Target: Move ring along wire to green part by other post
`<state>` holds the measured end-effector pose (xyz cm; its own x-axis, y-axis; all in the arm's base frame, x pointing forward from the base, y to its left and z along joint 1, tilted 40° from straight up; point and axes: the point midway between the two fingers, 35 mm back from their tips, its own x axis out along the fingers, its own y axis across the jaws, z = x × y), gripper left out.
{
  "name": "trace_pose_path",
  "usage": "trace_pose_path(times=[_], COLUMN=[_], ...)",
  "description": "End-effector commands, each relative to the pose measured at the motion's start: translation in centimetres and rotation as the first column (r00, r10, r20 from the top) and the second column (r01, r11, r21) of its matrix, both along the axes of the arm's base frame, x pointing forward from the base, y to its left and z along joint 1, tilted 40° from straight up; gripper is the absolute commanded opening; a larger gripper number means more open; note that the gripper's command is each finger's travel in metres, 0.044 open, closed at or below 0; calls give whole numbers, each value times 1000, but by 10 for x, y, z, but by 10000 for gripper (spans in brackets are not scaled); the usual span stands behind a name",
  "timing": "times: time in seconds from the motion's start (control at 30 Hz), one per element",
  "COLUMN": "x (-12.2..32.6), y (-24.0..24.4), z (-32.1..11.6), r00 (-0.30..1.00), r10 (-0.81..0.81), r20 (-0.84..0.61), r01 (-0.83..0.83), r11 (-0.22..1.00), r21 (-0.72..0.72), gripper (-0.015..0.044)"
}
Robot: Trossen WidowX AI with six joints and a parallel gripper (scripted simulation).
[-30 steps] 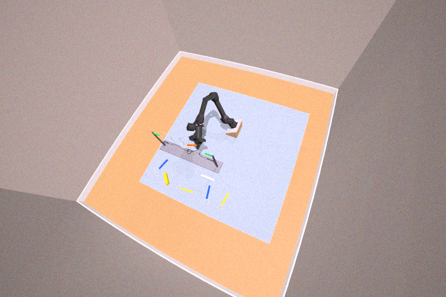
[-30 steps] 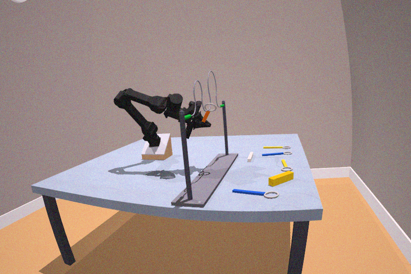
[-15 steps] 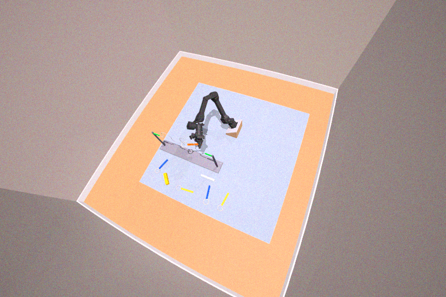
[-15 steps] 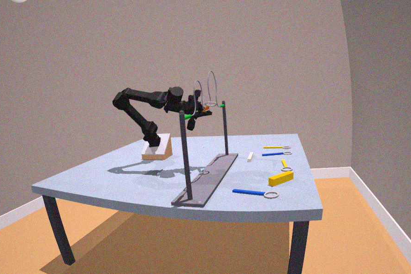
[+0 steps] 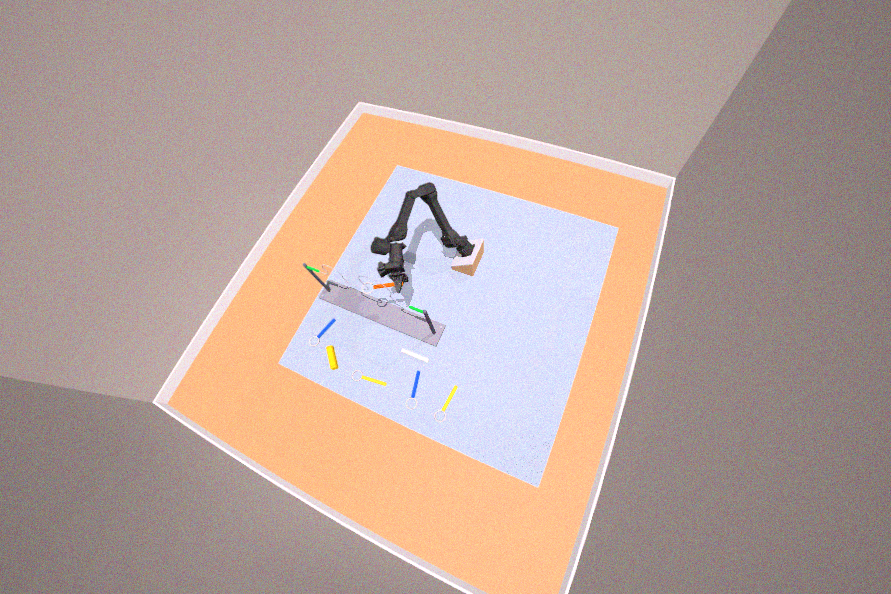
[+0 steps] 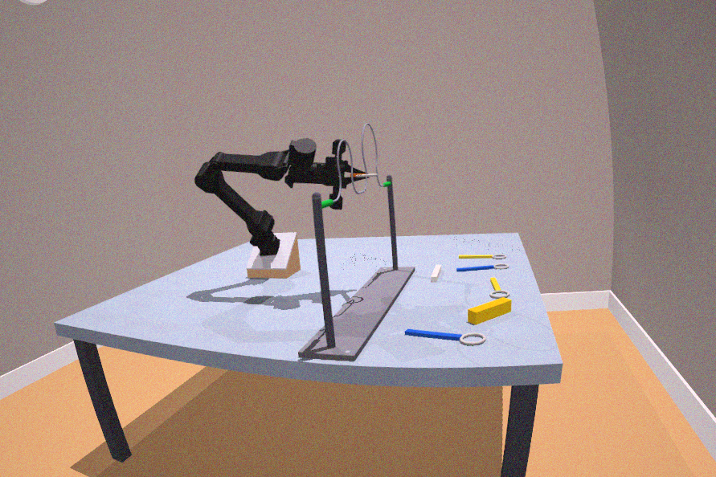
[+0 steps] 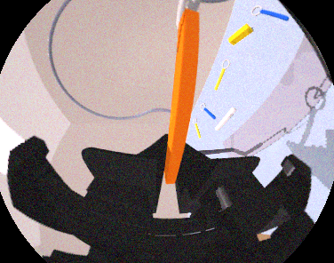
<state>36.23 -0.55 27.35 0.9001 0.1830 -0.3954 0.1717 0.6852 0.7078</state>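
Note:
My gripper (image 5: 398,283) (image 6: 359,175) is shut on the orange handle (image 5: 381,285) (image 6: 358,174) (image 7: 186,80), which stands out ahead of the fingers in the wrist view. The pale ring (image 5: 365,287) is seen nearly edge-on in the exterior view, between the wire's tall loops; the wrist view cuts it off at the top. Whether it touches the grey wire (image 6: 362,140) (image 7: 121,117) cannot be told. Green parts (image 5: 311,268) (image 5: 416,309) (image 6: 327,203) (image 6: 387,184) sit beside the dark posts (image 5: 428,322) (image 6: 323,270) (image 6: 393,230) at both ends.
The posts stand on a grey base plate (image 5: 369,306) (image 6: 370,309). Beyond it lie a yellow block (image 5: 332,357) (image 6: 488,311) (image 7: 241,35), a white bar (image 5: 414,355) (image 6: 436,273) (image 7: 225,118), and several loose rings with blue or yellow handles.

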Motion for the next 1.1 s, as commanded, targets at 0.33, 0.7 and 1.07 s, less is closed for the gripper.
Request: trace_pose_path(times=[0.33, 0.7, 1.07], x=[2, 2, 2], y=[23, 31, 34], z=[35, 58, 67], r00=[999, 999, 999], r10=[8, 5, 6], r20=[33, 46, 45], r01=[-16, -22, -21], r11=[968, 930, 934], r21=[251, 367, 356], gripper=[-150, -150, -150])
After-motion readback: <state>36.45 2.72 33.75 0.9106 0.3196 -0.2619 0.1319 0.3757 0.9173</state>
